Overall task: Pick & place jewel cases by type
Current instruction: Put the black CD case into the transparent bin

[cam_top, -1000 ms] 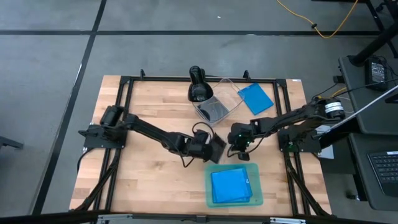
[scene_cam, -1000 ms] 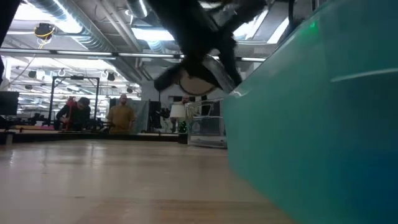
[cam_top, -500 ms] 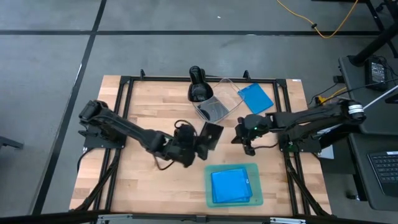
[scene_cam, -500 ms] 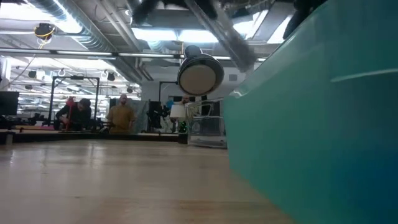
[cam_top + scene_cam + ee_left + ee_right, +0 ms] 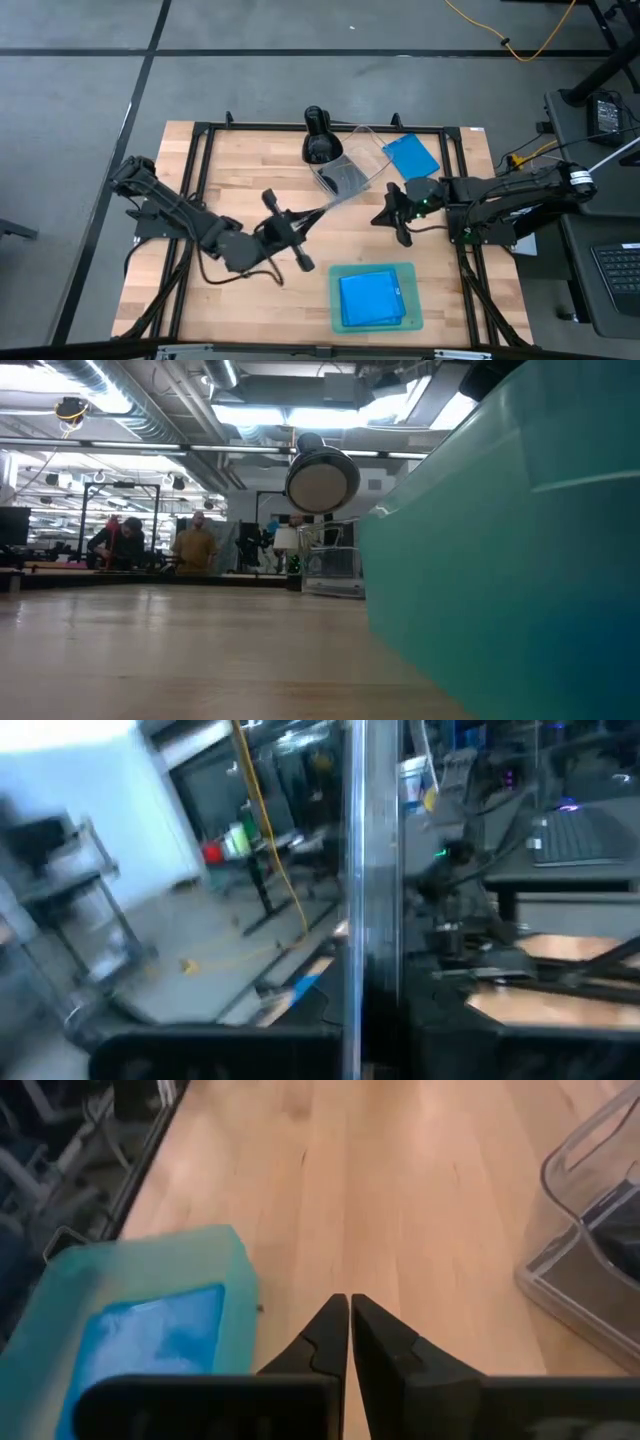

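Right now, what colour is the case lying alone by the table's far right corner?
Bright blue: the lone jewel case, clearest in the high view.

Two dark robot arms reach over one wooden table [image 5: 230, 170]. One teal tray [image 5: 412, 318] at five o'clock holds a stack of blue cases [image 5: 372, 298]; the number in it cannot be told. One more blue case [image 5: 411, 157] lies at one o'clock. One clear tub [image 5: 350, 165] sits at twelve o'clock, and one black-and-clear case [image 5: 322, 209] is lifted near centre.
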You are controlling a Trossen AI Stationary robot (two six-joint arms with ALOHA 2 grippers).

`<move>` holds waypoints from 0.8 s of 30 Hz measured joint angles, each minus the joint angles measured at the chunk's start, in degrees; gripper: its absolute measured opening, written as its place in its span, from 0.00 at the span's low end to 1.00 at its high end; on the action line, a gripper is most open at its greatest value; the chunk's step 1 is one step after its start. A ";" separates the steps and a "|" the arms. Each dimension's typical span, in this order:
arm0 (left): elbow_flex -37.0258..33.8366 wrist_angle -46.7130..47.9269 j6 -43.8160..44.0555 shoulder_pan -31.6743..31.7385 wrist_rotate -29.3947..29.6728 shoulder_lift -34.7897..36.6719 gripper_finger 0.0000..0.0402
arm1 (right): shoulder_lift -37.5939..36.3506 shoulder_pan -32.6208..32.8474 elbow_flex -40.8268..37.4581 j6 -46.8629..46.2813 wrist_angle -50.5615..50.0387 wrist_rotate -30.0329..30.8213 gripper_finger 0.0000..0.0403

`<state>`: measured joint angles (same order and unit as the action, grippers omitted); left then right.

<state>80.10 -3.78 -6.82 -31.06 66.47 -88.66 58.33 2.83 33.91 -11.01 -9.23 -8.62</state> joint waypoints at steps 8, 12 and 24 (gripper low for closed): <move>3.22 -16.66 -40.46 -5.64 4.78 0.02 0.02 | 0.00 -0.02 0.02 -8.62 4.54 0.03 0.01; 5.24 -16.60 -56.02 -8.41 6.16 -0.29 0.02 | -0.02 -0.02 0.02 -10.37 5.22 0.04 0.03; 9.20 -8.77 -71.26 -11.71 0.54 -0.33 0.02 | -0.02 -0.02 0.02 -11.49 5.17 0.11 0.01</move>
<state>89.29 -12.54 -78.08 -42.76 67.01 -88.99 58.30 2.81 33.93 -22.50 -4.05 -8.51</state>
